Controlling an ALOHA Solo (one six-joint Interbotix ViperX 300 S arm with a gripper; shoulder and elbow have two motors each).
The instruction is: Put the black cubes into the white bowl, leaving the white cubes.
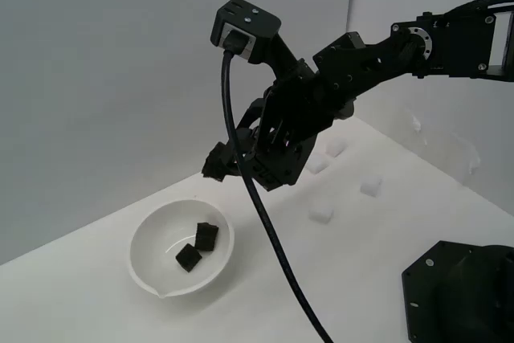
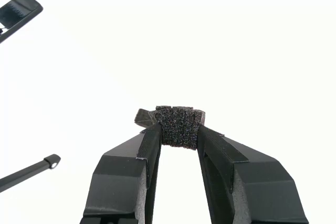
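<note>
The white bowl [image 1: 181,256] sits on the table at the exterior view's left with two black cubes [image 1: 198,246] inside it. A third black cube [image 2: 178,125] is pinched between my gripper's [image 2: 178,132] fingertips. In the exterior view my gripper [image 1: 217,163] hangs in the air just above and behind the bowl's far rim, still holding that cube. White cubes [image 1: 322,213] lie on the table toward the exterior view's right, below the arm.
Several white cubes, such as one [image 1: 370,187] farther back, are scattered across the white table [image 1: 337,279]. A black arm base [image 1: 458,295] stands at the exterior view's lower right. A black cable [image 1: 265,222] hangs from the wrist across the table.
</note>
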